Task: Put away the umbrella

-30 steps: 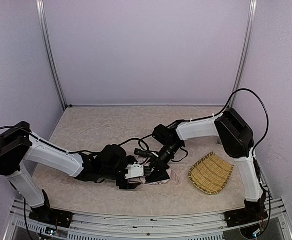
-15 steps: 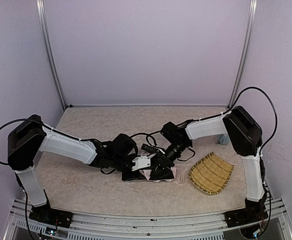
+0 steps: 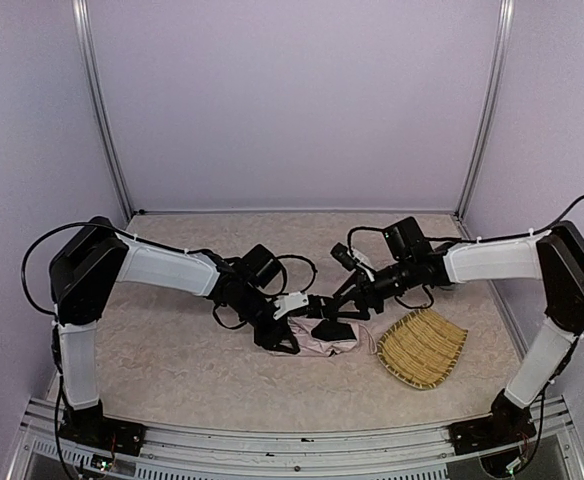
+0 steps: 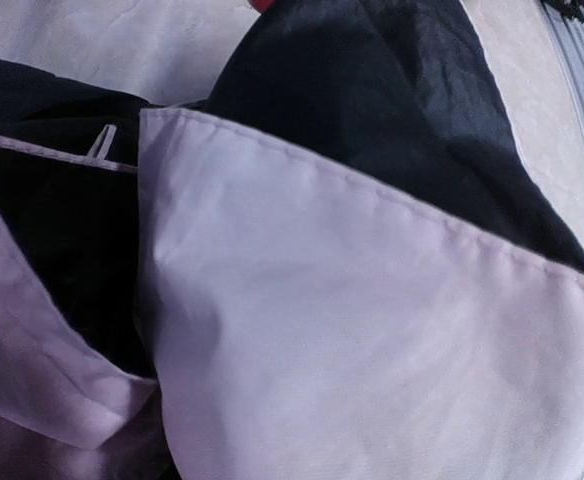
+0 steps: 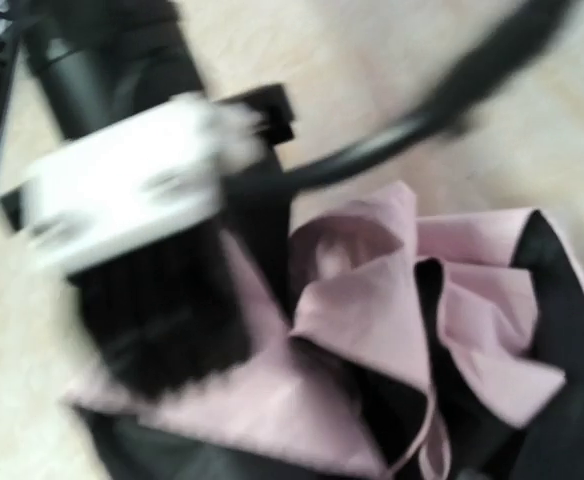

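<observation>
The umbrella lies crumpled on the table just left of the straw tray, pale pink fabric with black lining showing. My left gripper is at its left end, pressed against the fabric. My right gripper is over its top from the right. The two grippers are close together. In the left wrist view pink and black umbrella fabric fills the frame and hides the fingers. The right wrist view is blurred: umbrella folds lie beside the left gripper's white and black body. Shaft and handle are hidden.
A woven straw tray sits on the table right of the umbrella. Black cables loop behind the left wrist. Metal frame posts stand at the back corners and a rail runs along the front edge.
Both arms have stretched out and moved right. The left gripper slid right to the umbrella's left end. The right arm swung out to the right, its gripper still over the umbrella, which shifted slightly right.
</observation>
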{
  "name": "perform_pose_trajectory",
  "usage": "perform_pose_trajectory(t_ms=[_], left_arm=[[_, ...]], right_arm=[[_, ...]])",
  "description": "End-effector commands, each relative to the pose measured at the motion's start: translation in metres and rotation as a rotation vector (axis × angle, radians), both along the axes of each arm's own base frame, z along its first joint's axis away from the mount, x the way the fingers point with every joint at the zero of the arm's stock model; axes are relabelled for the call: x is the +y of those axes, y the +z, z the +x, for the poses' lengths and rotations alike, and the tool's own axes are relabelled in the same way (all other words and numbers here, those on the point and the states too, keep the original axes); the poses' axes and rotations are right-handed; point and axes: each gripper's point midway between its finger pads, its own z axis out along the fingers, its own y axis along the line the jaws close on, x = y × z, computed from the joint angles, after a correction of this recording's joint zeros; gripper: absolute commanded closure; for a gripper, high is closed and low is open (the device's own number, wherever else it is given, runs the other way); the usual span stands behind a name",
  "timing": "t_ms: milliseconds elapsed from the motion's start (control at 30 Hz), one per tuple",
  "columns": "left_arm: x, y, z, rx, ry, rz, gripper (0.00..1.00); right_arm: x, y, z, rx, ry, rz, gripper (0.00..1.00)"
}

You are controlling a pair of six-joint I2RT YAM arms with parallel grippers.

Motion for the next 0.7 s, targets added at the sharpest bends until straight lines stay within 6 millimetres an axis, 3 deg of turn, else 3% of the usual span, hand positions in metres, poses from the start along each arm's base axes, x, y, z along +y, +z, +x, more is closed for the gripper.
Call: perform_pose_trajectory(t_ms=[0,100,233,333,433,567,667], left_arm=[[0.058,-0.070,-0.050,0.351,0.083,0.277,0.67],[0.057,-0.067,-0.050,0.348,0.076,0.272,0.67],[0.055,-0.062,-0.048,0.339,0.070,0.255,0.67],[0.055,-0.062,-0.047,0.333,0.074,0.260,0.67],[0.057,-0.064,-0.048,0.334,0.076,0.270,0.67],[0.057,-0.064,-0.048,0.331,0.074,0.269,0.67],[0.056,-0.063,-0.048,0.328,0.071,0.265,0.67]], right_arm=[[-0.007,0.029,-0.004,-0.246,-0.065,0.034,0.32],[-0.002,0.037,-0.022,-0.385,-0.058,0.033,0.34],[0.028,0.029,-0.058,-0.507,0.027,0.029,0.32],[0.047,0.025,-0.059,-0.524,0.009,0.031,0.33],[0.061,0.028,-0.051,-0.539,-0.036,0.045,0.43],[0.063,0.019,-0.044,-0.541,-0.059,0.023,0.60],[0.057,0.008,-0.038,-0.549,-0.092,-0.025,0.61]])
